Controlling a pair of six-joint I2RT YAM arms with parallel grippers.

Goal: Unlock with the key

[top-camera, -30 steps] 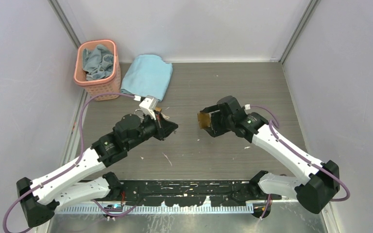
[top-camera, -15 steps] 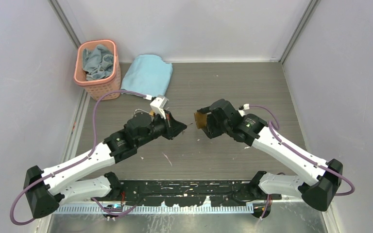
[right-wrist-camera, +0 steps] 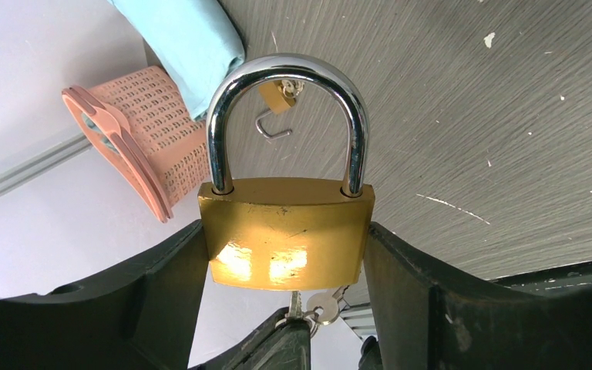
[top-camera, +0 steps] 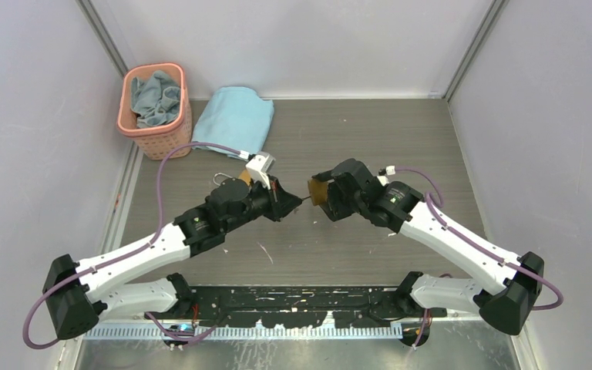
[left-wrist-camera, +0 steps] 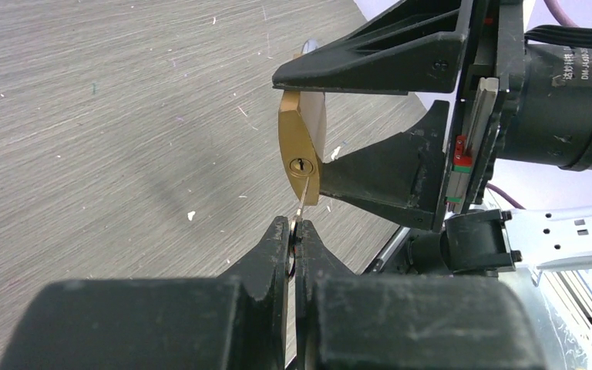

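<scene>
basket (top-camera: 154, 108): sits in the far left corner of the table (top-camera: 370, 131) with a cloth stuffed in it, well out of the action.
towel (top-camera: 235, 119): lies along the far edge, just right of the basket. No trouble from there.
small lock (right-wrist-camera: 281, 91): lies on the table behind the left arm. It's a spare, and looks like its shackle is out.
left gripper (left-wrist-camera: 293, 231): fingers pinched together on the key. Only the head is held, so the grip is pretty skimpy.
key (left-wrist-camera: 301, 202): held up over the middle of the table. The thin blade angles up from the fingertips and its tip is right at the keyhole (left-wrist-camera: 300, 164). Can't tell how far in it is, if at all.
padlock (right-wrist-camera: 285, 243): also up in the air over the middle of the table, shackle shut, keyhole end facing the left gripper.
right gripper (top-camera: 325, 193): fingers clamped on the two narrow sides of the brass body.
risk 1: the blade looks a bit tilted to the keyhole. If the arm pushes like that, the key probably jams on the brass face or swivels in the pinch.
risk 2: a hard push could slide the padlock back between the right fingers, since they only squeeze the sides.
risk 3: once the key is in, the turn may twist the whole body instead of the cylinder, or the key head slips and drops.
</scene>
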